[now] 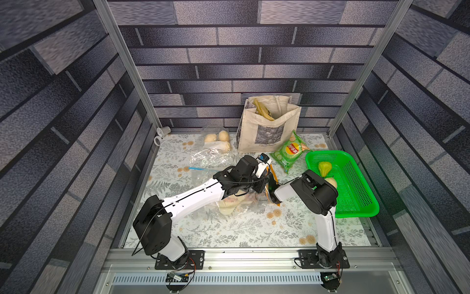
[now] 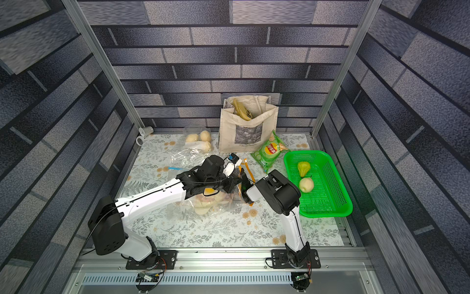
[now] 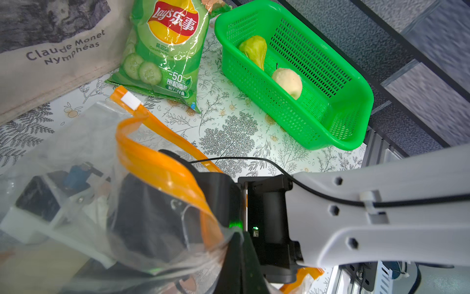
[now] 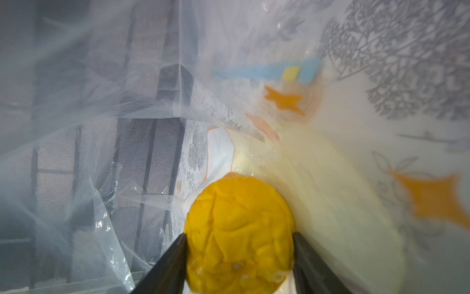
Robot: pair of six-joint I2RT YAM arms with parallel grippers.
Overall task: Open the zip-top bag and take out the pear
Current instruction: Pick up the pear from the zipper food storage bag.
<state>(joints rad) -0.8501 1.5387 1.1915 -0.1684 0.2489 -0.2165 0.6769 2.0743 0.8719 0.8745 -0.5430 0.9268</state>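
Note:
The clear zip-top bag (image 1: 236, 206) (image 3: 76, 142) lies mid-table, and its orange zip strip (image 3: 152, 163) is parted and curled up. My left gripper (image 3: 239, 235) is shut on the bag's rim beside that strip, lifting the mouth. My right gripper (image 4: 239, 236) reaches inside the bag. Its two black fingers (image 4: 173, 257) press on either side of a yellow, wrinkled pear (image 4: 236, 208). A pale cream fruit (image 4: 330, 183) lies next to the pear in the bag. In both top views the arms hide both grippers' fingertips and most of the bag's mouth.
A green basket (image 1: 330, 152) (image 3: 330, 145) at the right holds a green pear-shaped fruit (image 1: 324, 168) and a pale round one (image 2: 306, 184). A chips packet (image 1: 290, 151) and a canvas tote (image 1: 267, 127) stand behind. More clear bags (image 1: 218, 142) lie at the back left.

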